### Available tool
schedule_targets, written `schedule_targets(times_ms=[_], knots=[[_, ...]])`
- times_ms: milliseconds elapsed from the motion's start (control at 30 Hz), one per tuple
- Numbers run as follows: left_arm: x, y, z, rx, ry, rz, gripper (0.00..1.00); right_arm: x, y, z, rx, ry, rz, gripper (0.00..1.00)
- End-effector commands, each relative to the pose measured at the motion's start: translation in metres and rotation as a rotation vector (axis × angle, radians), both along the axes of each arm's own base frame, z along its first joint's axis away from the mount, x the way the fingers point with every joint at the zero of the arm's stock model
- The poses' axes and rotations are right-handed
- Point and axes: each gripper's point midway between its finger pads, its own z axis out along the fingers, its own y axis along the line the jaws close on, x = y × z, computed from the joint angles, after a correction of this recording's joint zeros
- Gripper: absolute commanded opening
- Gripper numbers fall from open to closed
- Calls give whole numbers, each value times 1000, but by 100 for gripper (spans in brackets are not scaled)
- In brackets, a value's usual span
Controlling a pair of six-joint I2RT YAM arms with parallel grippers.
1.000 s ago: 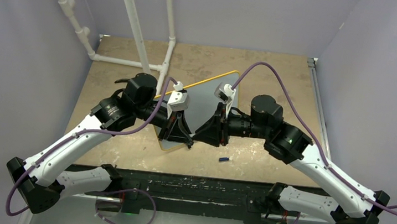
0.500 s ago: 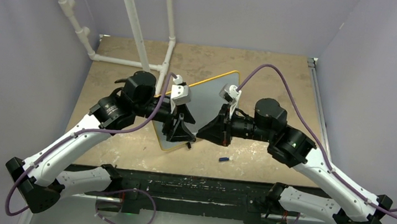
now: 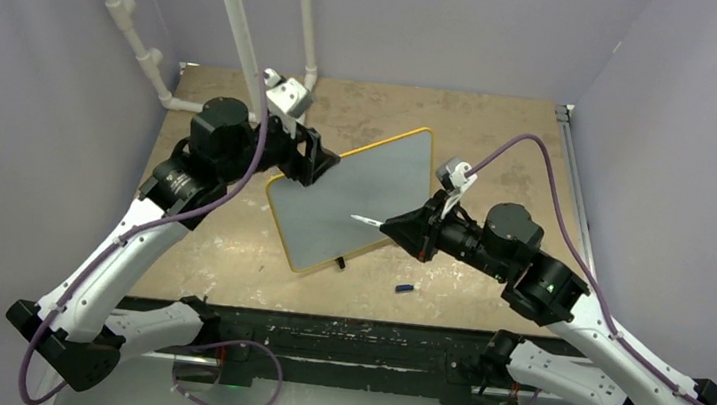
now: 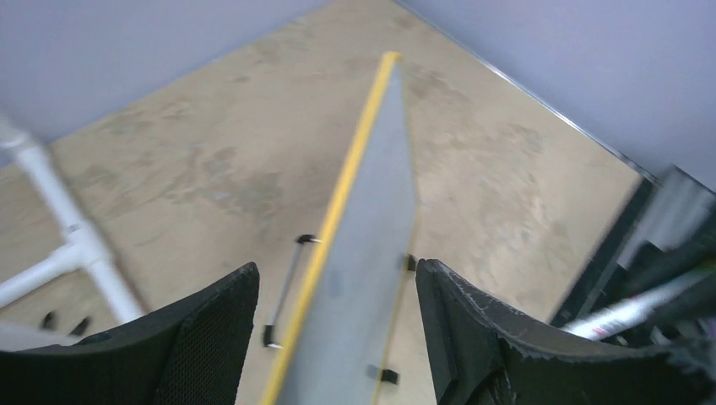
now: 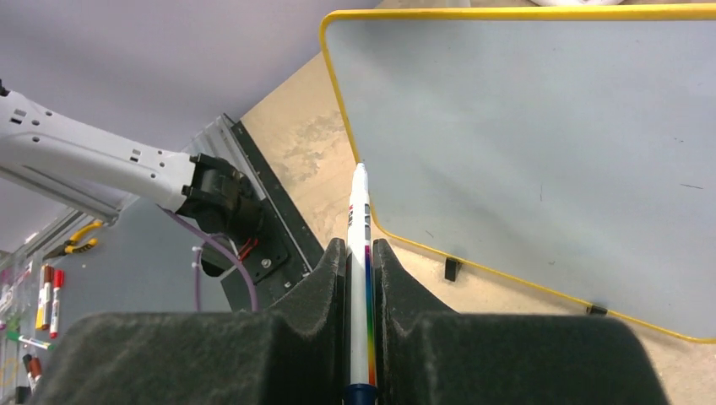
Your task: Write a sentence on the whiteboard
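From above, the whiteboard [image 3: 355, 197] lay crooked on the table [image 3: 502, 137], with the left gripper [image 3: 326, 165] at its far edge. The right gripper [image 3: 396, 229] squeezed a marker [image 3: 368, 222] over the board. The left wrist view showed fingers [image 4: 211, 329] wide apart, the board's edge between them. The right wrist view showed the marker pinched tight, its tip by the yellow rim.

The mottled tan table [image 3: 503, 127] carries a yellow-rimmed whiteboard [image 3: 362, 178] between left gripper [image 3: 323, 164] and right gripper [image 3: 392, 228], a small dark-blue cap [image 3: 405, 289] near the right one, and white plastic pipes [image 3: 233, 111] beside the left.
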Motion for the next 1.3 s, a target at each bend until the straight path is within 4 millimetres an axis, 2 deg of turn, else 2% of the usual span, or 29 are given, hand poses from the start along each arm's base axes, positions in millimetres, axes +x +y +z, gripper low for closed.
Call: schedule_targets(times_ms=[0, 100, 200, 333, 400, 567, 733, 967, 1100, 1267], knots=[[48, 45, 16, -66, -14, 254, 67, 7, -2, 17, 93, -48, -47, 0], [58, 65, -1, -30, 4, 359, 67, 2, 0, 24, 160, -78, -20, 0], [59, 93, -18, -13, 27, 494, 68, 0, 0, 30, 228, -118, -8, 0], [46, 136, -37, -1, 60, 704, 68, -2, 3, 36, 299, -165, 6, 0], [33, 146, -39, -30, 75, 751, 68, -2, 7, 36, 323, -180, 17, 0], [3, 138, -42, -64, 79, 640, 68, 2, 19, 28, 336, -187, -13, 0], [-13, 124, -49, -73, 91, 524, 66, 4, 36, 23, 361, -188, -51, 0], [-18, 102, -69, -76, 127, 403, 48, 10, 68, 10, 343, -159, -141, 0], [-16, 101, -84, -47, 144, 400, 43, 12, 84, 3, 337, -144, -155, 0], [-14, 105, -89, -29, 126, 408, 31, 16, 101, -4, 320, -142, -182, 0]])
